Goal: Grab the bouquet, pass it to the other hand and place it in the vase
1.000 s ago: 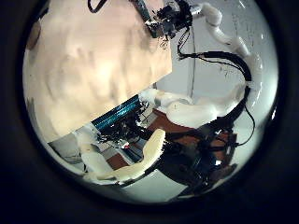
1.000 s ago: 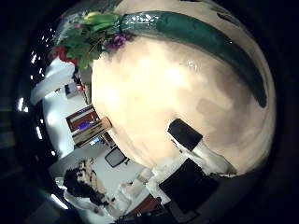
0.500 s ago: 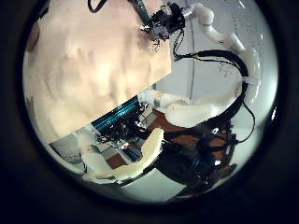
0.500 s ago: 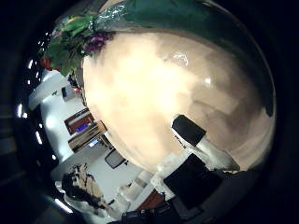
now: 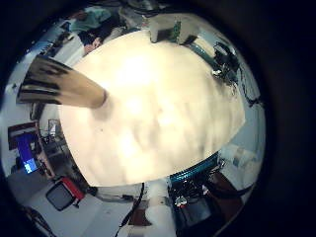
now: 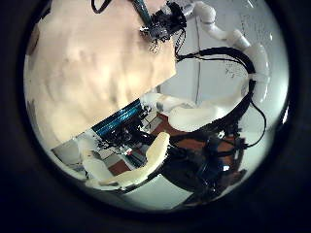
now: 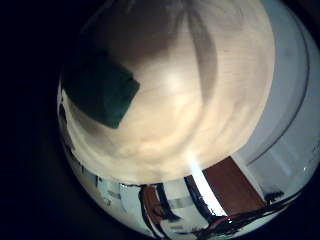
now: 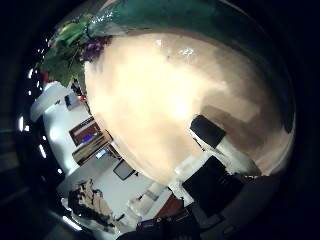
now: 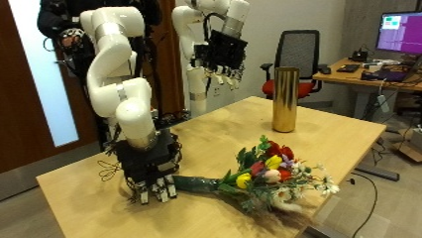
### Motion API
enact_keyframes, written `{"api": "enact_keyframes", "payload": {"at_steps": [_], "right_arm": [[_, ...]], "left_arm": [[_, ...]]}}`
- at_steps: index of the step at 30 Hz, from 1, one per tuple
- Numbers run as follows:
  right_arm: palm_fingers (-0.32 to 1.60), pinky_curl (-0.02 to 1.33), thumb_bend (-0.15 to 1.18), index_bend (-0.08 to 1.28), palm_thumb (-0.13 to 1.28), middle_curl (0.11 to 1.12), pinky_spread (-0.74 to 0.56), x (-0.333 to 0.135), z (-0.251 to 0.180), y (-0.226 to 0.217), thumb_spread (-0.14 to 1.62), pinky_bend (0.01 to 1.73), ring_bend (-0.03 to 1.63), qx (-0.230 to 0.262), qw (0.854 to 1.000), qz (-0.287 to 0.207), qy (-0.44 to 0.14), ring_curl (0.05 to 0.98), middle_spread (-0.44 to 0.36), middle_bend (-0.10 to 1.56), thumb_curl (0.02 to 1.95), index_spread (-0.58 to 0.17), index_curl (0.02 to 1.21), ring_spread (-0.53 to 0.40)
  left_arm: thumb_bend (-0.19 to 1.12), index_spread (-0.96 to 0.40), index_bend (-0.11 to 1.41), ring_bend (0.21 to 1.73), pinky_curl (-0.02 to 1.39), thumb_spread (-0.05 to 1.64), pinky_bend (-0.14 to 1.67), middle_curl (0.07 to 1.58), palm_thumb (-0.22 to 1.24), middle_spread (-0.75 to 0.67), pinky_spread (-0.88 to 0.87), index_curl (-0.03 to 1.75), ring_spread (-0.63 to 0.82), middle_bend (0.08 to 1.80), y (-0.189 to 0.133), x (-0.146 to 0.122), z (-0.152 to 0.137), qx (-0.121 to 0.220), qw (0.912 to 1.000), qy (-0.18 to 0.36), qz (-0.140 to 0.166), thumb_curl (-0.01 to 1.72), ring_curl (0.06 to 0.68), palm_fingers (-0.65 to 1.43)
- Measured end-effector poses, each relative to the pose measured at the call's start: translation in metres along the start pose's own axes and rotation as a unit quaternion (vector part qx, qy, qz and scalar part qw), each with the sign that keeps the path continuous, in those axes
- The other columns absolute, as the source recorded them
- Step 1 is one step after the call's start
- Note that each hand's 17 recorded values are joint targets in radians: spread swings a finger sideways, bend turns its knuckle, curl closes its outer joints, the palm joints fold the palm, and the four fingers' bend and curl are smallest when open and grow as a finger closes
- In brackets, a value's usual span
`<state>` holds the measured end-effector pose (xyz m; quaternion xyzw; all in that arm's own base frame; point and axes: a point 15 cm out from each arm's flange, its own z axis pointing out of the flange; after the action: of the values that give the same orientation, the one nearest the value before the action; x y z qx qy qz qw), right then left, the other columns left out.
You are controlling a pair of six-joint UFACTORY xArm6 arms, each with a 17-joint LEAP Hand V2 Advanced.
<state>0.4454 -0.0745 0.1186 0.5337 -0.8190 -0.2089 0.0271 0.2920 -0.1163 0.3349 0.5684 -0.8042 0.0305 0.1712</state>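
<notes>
Two hands, one bouquet (image 9: 270,175) lying flat on the light wooden table (image 9: 330,134).

The bouquet's dark green wrapped stem points to nine o'clock, its red, yellow, purple and white blooms fanned toward three. The right hand (image 9: 148,171) hangs over the stem end, fingers straight and pointing down at the table, gripping nothing. The left hand (image 9: 220,52) hovers high above the table's far edge, fingers loosely relaxed. A tall, smooth golden cylindrical vase (image 9: 283,98) stands upright at twelve o'clock from the blooms, well apart.

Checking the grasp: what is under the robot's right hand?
Under the right hand lies the bouquet's dark green wrapped stem, on the table. The hand covers the stem's end; finger contact cannot be seen.
</notes>
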Motion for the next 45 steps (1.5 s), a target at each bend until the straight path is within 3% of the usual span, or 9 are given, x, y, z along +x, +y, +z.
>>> {"api": "enact_keyframes", "payload": {"at_steps": [6,12,16,18,21,24,33,36,45], "right_arm": [[0.32,0.26,-0.02,0.18,0.75,0.4,0.17,0.0,0.001,0.0,1.03,0.37,0.74,-0.001,1.0,-0.001,0.001,0.267,0.123,0.44,0.42,-0.049,0.29,0.0],[0.52,0.24,-0.02,0.19,0.79,0.44,0.07,-0.002,0.001,0.001,1.01,0.36,0.85,-0.003,1.0,-0.003,0.002,0.293,-0.002,0.54,0.42,-0.119,0.32,-0.149],[0.7,0.27,-0.02,0.16,0.81,0.47,-0.16,-0.001,-0.001,0.001,1.01,0.55,0.95,-0.001,1.0,-0.004,0.003,0.332,-0.085,0.55,0.43,-0.181,0.33,-0.245],[0.8,0.31,-0.02,0.18,0.82,0.52,-0.37,-0.002,-0.006,0.002,1.0,0.72,1.0,0.005,1.0,-0.007,0.005,0.369,-0.158,0.59,0.43,-0.233,0.35,-0.304],[0.84,0.33,-0.02,0.18,0.82,0.55,-0.47,-0.004,-0.014,0.003,1.0,0.81,1.02,0.011,1.0,-0.011,0.004,0.391,-0.193,0.6,0.44,-0.266,0.37,-0.328],[1.08,0.36,-0.02,0.27,0.85,0.62,-0.6,-0.005,-0.02,0.005,0.96,0.91,1.06,0.016,1.0,-0.015,0.004,0.432,-0.26,0.64,0.45,-0.351,0.45,-0.338],[1.28,0.46,-0.02,0.62,0.88,0.75,-0.51,-0.009,-0.049,0.02,0.93,1.07,1.14,0.029,0.999,-0.028,-0.001,0.502,-0.274,0.87,0.46,-0.42,0.7,-0.295],[1.3,0.51,-0.02,0.78,0.91,0.8,-0.43,-0.012,-0.063,0.026,0.93,1.17,1.2,0.04,0.999,-0.037,-0.005,0.54,-0.253,0.98,0.47,-0.4,0.78,-0.268],[1.2,0.62,0.03,0.99,1.08,0.86,-0.3,-0.023,-0.125,0.053,0.92,1.32,1.31,0.1,0.993,-0.066,-0.016,0.613,-0.21,1.15,0.53,-0.328,0.87,-0.235]], "left_arm": [[-0.03,0.21,0.19,0.34,0.29,0.83,0.19,0.26,0.3,0.51,0.57,0.37,0.63,0.18,0.001,0.0,-0.002,0.001,1.0,0.0,-0.001,0.31,0.231,0.04],[-0.03,0.2,0.19,0.34,0.29,0.83,0.19,0.26,0.3,0.51,0.57,0.38,0.63,0.18,0.002,0.0,-0.002,0.0,1.0,0.0,-0.002,0.32,0.232,0.04],[-0.03,0.21,0.19,0.34,0.3,0.83,0.19,0.26,0.3,0.51,0.57,0.38,0.63,0.18,0.002,-0.001,-0.002,0.0,1.0,0.001,-0.004,0.32,0.233,0.04],[-0.03,0.21,0.19,0.34,0.29,0.83,0.19,0.26,0.3,0.51,0.57,0.38,0.63,0.18,0.002,-0.002,-0.001,-0.001,1.0,0.001,-0.006,0.32,0.233,0.04],[-0.03,0.21,0.19,0.34,0.29,0.84,0.19,0.26,0.3,0.51,0.57,0.38,0.63,0.18,0.002,-0.002,-0.001,-0.001,1.0,0.001,-0.006,0.32,0.233,0.04],[-0.03,0.21,0.19,0.34,0.29,0.84,0.19,0.26,0.31,0.51,0.57,0.38,0.63,0.18,0.003,-0.002,-0.002,0.001,1.0,0.001,-0.006,0.32,0.234,0.04],[-0.03,0.21,0.19,0.34,0.29,0.85,0.19,0.26,0.32,0.51,0.57,0.38,0.63,0.18,-0.001,-0.001,-0.002,0.0,1.0,0.0,-0.005,0.31,0.235,0.04],[-0.03,0.21,0.19,0.34,0.29,0.85,0.19,0.26,0.32,0.51,0.57,0.38,0.63,0.18,-0.001,-0.001,-0.001,0.0,1.0,0.0,-0.005,0.31,0.235,0.04],[-0.03,0.21,0.19,0.34,0.29,0.85,0.19,0.26,0.33,0.51,0.57,0.38,0.63,0.18,-0.006,-0.003,-0.001,0.002,1.0,-0.001,-0.009,0.31,0.236,0.04]]}}
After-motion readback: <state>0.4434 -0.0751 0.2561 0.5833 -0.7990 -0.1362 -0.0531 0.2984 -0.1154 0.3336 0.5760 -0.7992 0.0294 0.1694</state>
